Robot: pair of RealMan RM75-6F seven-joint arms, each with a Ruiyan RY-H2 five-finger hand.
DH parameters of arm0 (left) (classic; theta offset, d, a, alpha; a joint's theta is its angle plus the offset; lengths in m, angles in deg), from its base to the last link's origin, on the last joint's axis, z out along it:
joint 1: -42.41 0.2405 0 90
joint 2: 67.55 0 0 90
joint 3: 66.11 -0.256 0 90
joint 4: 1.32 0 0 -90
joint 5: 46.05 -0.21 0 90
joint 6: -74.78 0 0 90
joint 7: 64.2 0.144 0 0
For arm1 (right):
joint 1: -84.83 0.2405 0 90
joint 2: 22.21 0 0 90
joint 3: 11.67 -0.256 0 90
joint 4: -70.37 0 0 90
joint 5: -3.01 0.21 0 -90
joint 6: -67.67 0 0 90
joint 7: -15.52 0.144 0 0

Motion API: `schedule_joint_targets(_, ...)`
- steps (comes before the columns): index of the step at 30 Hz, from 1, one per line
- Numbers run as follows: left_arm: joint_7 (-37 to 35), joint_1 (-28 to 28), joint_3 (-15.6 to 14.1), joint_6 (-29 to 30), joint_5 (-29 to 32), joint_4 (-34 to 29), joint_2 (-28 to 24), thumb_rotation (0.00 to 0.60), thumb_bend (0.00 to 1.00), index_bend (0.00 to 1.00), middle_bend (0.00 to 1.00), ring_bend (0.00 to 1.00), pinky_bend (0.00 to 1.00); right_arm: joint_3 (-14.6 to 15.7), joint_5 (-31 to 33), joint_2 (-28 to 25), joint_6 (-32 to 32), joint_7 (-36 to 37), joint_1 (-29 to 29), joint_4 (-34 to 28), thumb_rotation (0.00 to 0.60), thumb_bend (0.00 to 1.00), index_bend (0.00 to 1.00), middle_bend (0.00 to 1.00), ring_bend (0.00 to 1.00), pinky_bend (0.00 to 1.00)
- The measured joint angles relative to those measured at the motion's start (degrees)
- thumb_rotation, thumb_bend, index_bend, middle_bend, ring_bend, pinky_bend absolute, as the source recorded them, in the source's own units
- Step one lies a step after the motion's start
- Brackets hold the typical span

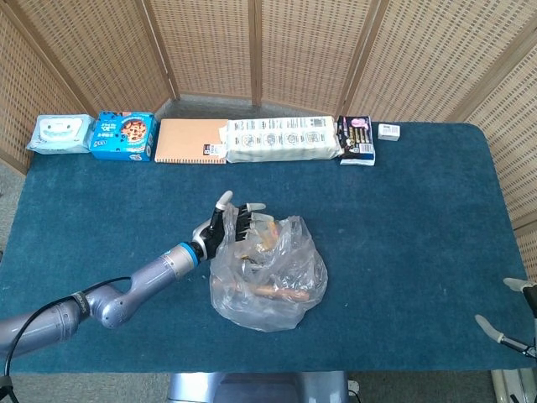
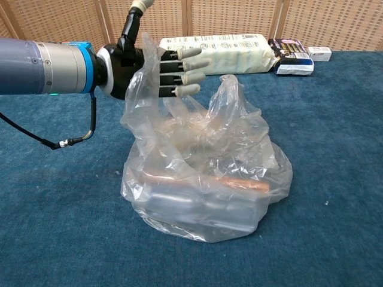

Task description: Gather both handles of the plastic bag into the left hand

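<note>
The left hand [image 2: 157,67] is spread wide, fingers [image 2: 188,64] straight, passed through one handle [image 2: 145,72] of the plastic bag [image 2: 203,173] without gripping it. The right hand [image 1: 512,323], mostly cut off at the frame edge, shows spread fingers holding nothing.

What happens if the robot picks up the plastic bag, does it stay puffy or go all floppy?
The plastic bag is thin and crinkled, so it would probably sag and stretch. Things lie in its bottom, so they may swing or shift. The left hand has open fingers, and such film might slip off.
</note>
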Motion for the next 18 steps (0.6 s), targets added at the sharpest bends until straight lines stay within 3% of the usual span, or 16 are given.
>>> schedule_joint_targets(4, -4.3, 1.9, 1.8, 1.3, -4.6, -1.0, 0.6, 0.0, 0.07, 0.27, 0.3, 0.38, 0.46, 0.0, -0.1, 0.0, -0.5, 0.1, 0.2, 0.1, 0.252, 0.2, 0.32, 0.38, 0.37, 0.31)
schedule_joint_targets(9, -10.8, 3.4, 1.9, 4.8, -12.9, -2.2, -0.3, 0.0, 0.07, 0.31, 0.32, 0.39, 0.46, -0.2, -0.1, 0.1, -1.7, 0.3, 1.2, 0.0, 0.269, 0.2, 0.32, 0.38, 0.37, 0.31)
schedule_joint_targets(18, -26.7, 4.0, -4.1, 21.0, -26.3, -2.6, -5.5, 0.0, 0.07, 0.34, 0.38, 0.42, 0.49, -1.3, -0.8, 1.1, -5.0, 1.4, 4.7, 0.3, 0.33, 0.2, 0.32, 0.38, 0.37, 0.31)
